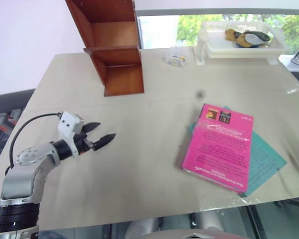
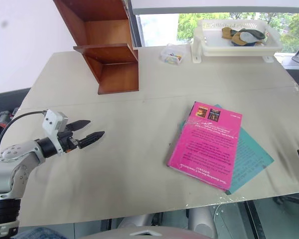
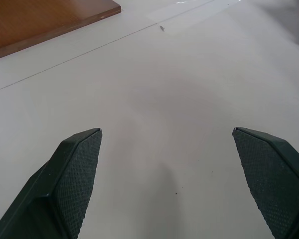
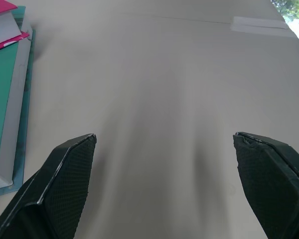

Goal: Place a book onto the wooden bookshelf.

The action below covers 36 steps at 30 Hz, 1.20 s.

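- Your left gripper [image 1: 100,135] hovers over bare worktop [image 1: 139,164] at the near left, jaws spread wide and holding nothing; it points toward the middle of the worktop, well apart from anything.
- The wooden bookshelf [image 1: 114,47] stands at the far left, its open shelves facing the near side. The shelves look shallow and sit between a side panel and a back panel, so a book brought in tilted could catch a shelf edge or push the unit backwards.
- The book [image 1: 219,147] lies flat at the near right, on top of a thinner teal book [image 1: 266,162] and touching it. A low pinch could take both covers at once, or drag the teal one along and slide the pair toward the near edge.
- The pink book is thick and its cover looks glossy; a grasp on one corner may let it swing or slip, so aim for the spine side.
- Your right gripper [image 4: 164,184] sits just right of the two books, jaws wide apart and empty; closing in from here could nudge the stack leftward.
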Available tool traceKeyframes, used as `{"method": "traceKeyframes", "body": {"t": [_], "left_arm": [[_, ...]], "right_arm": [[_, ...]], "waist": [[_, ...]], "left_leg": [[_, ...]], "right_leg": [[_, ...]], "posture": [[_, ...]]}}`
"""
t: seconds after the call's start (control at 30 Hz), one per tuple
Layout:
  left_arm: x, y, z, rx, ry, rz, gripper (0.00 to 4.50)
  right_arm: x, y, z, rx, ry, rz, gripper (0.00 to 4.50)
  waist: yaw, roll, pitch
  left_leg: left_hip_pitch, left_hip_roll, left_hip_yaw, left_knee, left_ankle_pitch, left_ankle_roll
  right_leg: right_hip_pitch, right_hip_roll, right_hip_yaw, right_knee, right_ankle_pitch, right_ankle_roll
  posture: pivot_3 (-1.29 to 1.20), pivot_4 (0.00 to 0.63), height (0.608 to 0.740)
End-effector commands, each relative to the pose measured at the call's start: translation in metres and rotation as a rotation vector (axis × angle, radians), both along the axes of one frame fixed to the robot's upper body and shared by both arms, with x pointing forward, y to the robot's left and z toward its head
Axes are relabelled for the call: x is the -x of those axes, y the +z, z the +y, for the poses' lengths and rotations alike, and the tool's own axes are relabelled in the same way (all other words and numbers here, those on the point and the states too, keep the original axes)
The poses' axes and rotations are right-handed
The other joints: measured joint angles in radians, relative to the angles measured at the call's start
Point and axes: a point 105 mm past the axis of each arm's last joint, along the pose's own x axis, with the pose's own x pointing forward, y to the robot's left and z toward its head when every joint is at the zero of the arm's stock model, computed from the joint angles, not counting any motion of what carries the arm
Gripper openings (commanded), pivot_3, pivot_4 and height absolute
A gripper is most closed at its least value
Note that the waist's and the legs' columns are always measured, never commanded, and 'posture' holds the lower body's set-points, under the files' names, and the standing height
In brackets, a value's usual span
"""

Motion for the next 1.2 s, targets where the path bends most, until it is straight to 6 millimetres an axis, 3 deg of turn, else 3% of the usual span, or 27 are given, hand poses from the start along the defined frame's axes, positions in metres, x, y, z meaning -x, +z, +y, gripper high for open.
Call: {"method": "traceKeyframes", "body": {"t": [0.03,0.8,0.9,1.07,1.2], "left_arm": [[0.004,0.015,0.001,-0.010,-0.015,-0.054,4.41],[0.007,0.016,-0.006,0.004,-0.077,-0.039,4.41],[0.008,0.025,-0.009,0.027,-0.120,-0.066,4.41],[0.034,0.055,-0.019,0.169,-0.336,-0.054,4.41],[0.054,0.067,-0.018,0.098,-0.456,-0.017,4.41]], "right_arm": [[-0.002,0.016,-0.003,0.049,0.015,-0.037,4.50],[0.010,0.014,0.003,0.093,0.023,-0.014,4.50],[0.017,0.006,0.015,0.083,0.083,0.040,4.50],[0.027,-0.007,0.034,0.098,0.178,0.140,4.50],[0.030,-0.008,0.051,0.053,0.265,0.194,4.50]], "waist": [[0.000,0.000,0.000],[0.000,0.000,0.000],[0.002,0.000,0.000],[0.000,0.000,0.001],[-0.006,0.001,0.001]], "left_leg": [[0.000,0.000,0.000,0.000,0.000,0.000],[0.000,0.000,0.000,0.000,0.000,0.000],[0.000,0.000,0.000,0.000,0.000,0.000],[-0.001,0.000,-0.001,0.000,0.000,0.000],[0.000,0.001,0.000,0.000,0.000,0.000]], "right_leg": [[0.000,0.000,0.000,0.000,0.000,0.000],[0.000,0.000,0.000,0.000,0.000,0.000],[0.000,0.000,0.000,0.000,0.000,0.000],[0.000,0.000,0.000,0.000,0.000,0.000],[0.000,0.000,0.000,0.000,0.000,0.000]], "posture": [[0.00,0.150,0.740],[0.00,0.150,0.740],[0.00,0.150,0.740],[0.00,0.150,0.740],[0.00,0.150,0.740]]}}
